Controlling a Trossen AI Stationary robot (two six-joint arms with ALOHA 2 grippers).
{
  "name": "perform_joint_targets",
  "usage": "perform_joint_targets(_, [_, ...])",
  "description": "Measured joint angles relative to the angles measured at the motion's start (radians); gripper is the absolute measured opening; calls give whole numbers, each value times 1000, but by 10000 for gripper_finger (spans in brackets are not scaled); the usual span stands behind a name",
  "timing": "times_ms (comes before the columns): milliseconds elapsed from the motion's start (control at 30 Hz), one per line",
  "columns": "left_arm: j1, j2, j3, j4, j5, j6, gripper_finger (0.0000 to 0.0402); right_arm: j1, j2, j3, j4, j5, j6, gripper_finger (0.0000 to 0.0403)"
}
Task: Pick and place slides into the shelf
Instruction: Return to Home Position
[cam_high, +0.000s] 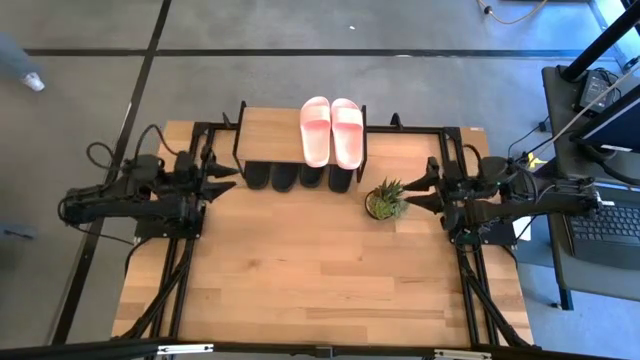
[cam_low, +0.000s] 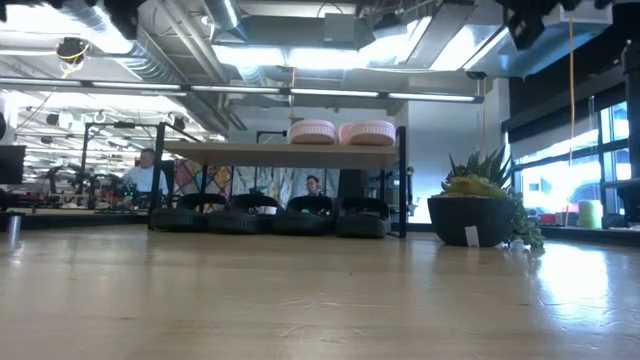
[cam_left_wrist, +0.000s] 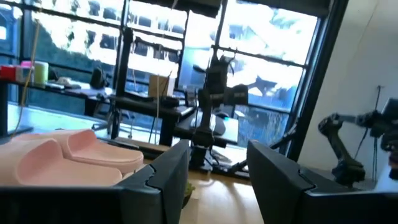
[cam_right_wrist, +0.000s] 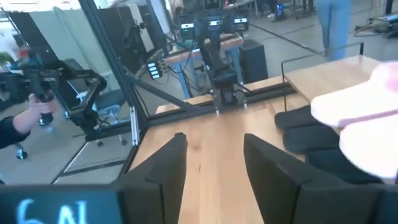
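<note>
Nine o'clock: the left gripper (cam_high: 224, 180), fingers apart, empty. Twelve: the low plank-topped, black-framed shelf (cam_high: 270, 135) bears the pale pink slide pair (cam_high: 332, 130). Only the low view shows the matte black slides (cam_low: 270, 222) beneath whole, seemingly four. Three: the right gripper (cam_high: 418, 190), likewise spread and empty.

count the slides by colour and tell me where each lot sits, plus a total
pink slides: 2, on top of the shelf
black slides: 4, in a row under the shelf
total: 6 slides
</note>
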Motion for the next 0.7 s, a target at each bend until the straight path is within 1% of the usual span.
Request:
perform_joint_targets(167, [0,-164,-89,-4,-36,-22,156,0,-108,-110,51,0,26,161])
perform_joint_targets(233, [0,-211,-119,-1,-40,-25,156,0,-154,-152,84,0,27,161])
perform_joint_targets(433, [1,-193,-137,-29,-47,-36,156,0,-281,-244,129,-1,26,161])
perform_joint_targets(500, [1,-207,-151,-50,-47,-37,156,0,-321,-269,140,0,25,161])
perform_joint_targets(600, [1,-208,-164,-21,-48,-38,156,0,-379,-305,149,-1,23,161])
perform_joint_targets(700, [1,-207,-218,6,-51,-62,156,0,-435,-346,169,0,24,161])
